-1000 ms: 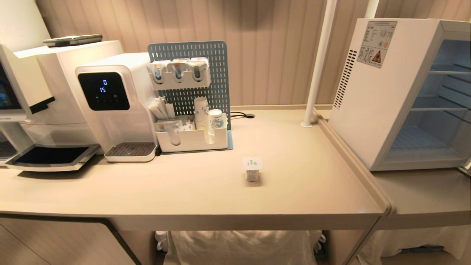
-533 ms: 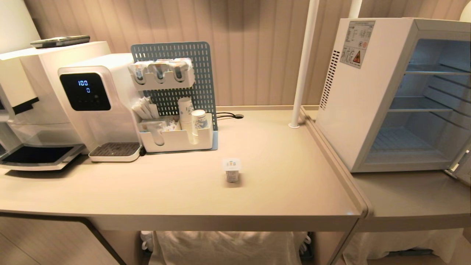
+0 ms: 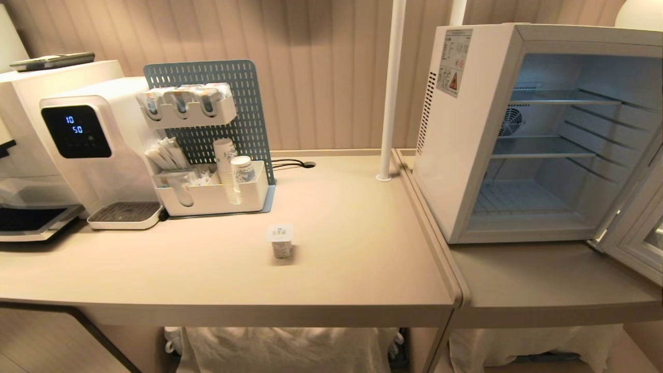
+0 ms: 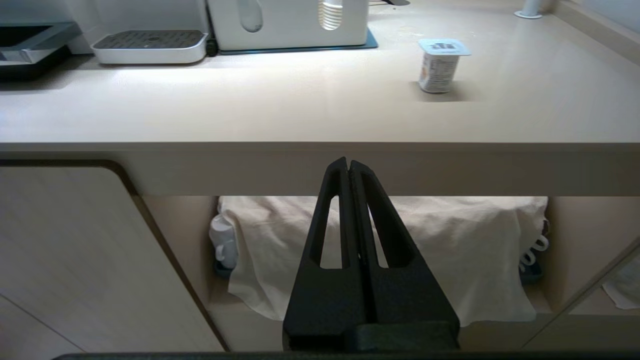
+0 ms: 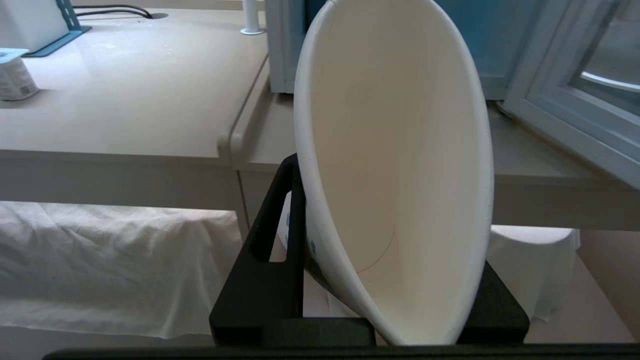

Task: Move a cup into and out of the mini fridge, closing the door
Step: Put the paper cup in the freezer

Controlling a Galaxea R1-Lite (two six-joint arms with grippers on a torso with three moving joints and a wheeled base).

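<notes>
Below the counter (image 5: 125,125) edge, the right gripper (image 5: 370,240) jaws grasp the cup (image 5: 395,150) sideways, ready for the open mini fridge (image 3: 466,155), while left gripper (image 4: 348,172) jaws are clenched empty.

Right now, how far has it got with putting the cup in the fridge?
Done: the door hangs open, and the right gripper is shut on the cup, squeezing it. Underway: it holds the cup below counter height, facing the fridge. Left: setting it on an empty shelf, taking the gripper out, closing the door.

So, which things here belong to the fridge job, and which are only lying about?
Job: cup held in the right claw; mini fridge; its open door.
Lying about: foil-lidded pot, water dispenser, cup stack, white organiser.
</notes>
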